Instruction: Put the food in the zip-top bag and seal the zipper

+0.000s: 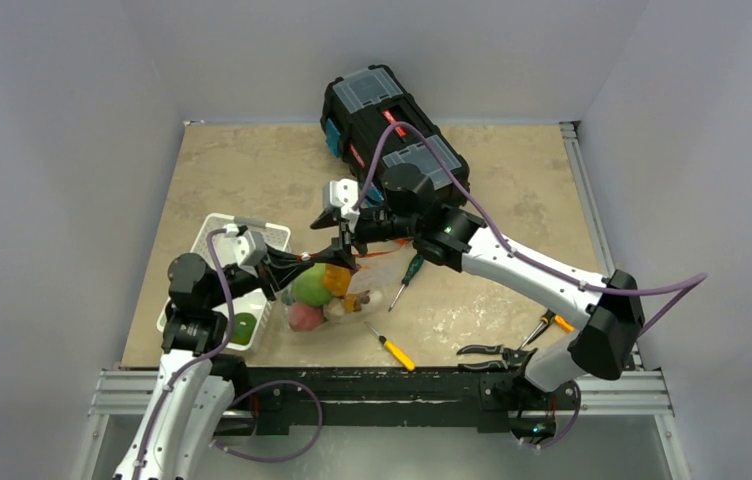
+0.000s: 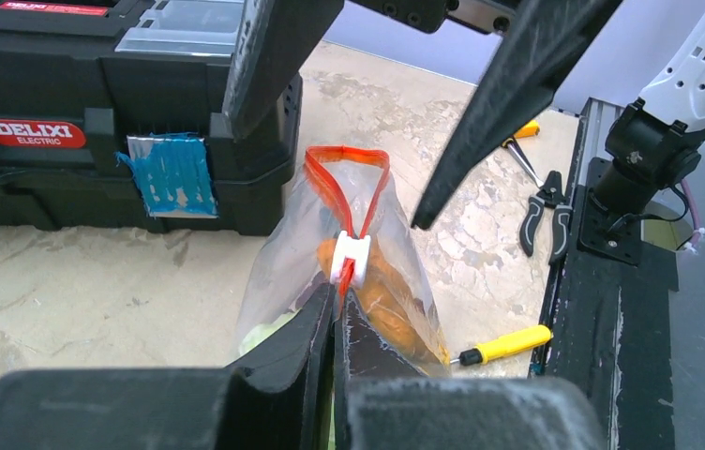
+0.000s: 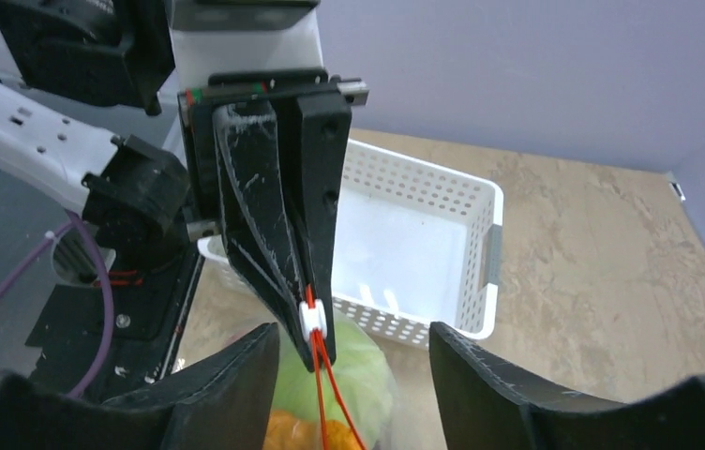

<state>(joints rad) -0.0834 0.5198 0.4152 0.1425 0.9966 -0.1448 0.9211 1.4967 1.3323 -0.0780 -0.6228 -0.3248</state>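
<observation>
Pinching thin orange-red zipper (image 2: 350, 251), clear floppy bag (image 2: 278, 272)

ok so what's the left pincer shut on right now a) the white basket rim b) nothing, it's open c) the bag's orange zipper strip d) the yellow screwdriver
c: in the left wrist view the left pincer is closed on the orange zipper strip, right below its white tab.

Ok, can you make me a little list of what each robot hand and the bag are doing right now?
left gripper: shut on the zipper, just by its white tab
right gripper: open, a finger each side of the zipper
bag: food inside, cabbage and carrot showing
zipper: open loop past the tab
basket: a green fruit in it
</observation>
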